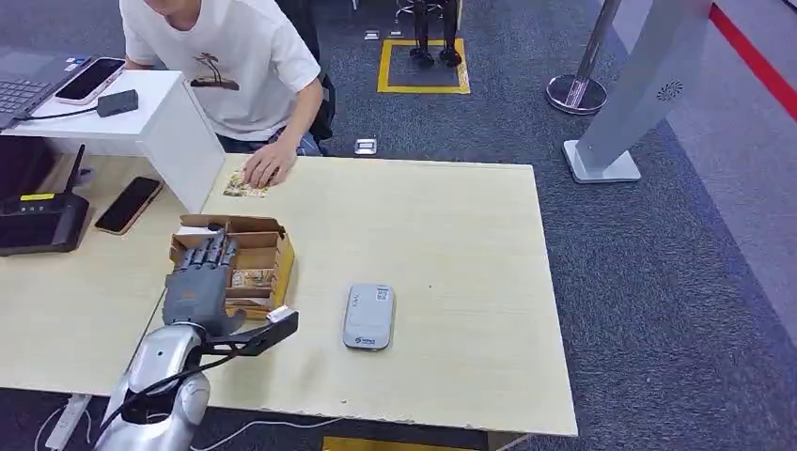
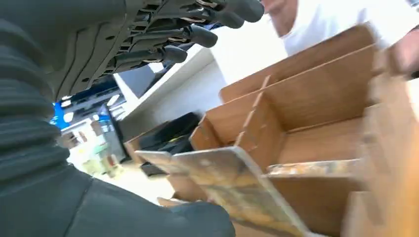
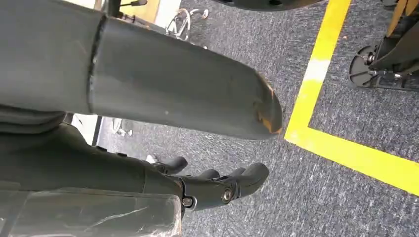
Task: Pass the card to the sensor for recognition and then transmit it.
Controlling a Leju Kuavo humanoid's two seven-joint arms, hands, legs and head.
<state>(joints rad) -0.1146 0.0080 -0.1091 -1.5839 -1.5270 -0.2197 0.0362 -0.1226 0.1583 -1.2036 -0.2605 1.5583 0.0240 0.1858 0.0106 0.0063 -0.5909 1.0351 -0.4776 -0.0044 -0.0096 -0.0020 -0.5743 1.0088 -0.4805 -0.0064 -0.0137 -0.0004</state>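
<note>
The left robot hand (image 1: pixel 199 280) hovered over the cardboard box (image 1: pixel 268 246) at the near left of the worktop (image 1: pixel 451 235), fingers (image 2: pixel 197 35) stretched out and apart. In the left wrist view a card (image 2: pixel 232 185) lay just above the thumb (image 2: pixel 197 219) at the box's near edge; whether it was pinched could not be told. More cards (image 1: pixel 246 279) lay in the box's compartments. The grey sensor (image 1: pixel 368 317) lay flat on the worktop, right of the box and apart from it. At the far edge a person's hand (image 1: pixel 268 167) rested on another card (image 1: pixel 242 188). The right robot hand (image 3: pixel 217 185) hung over the carpet (image 3: pixel 321 197), fingers stretched out and holding nothing.
</note>
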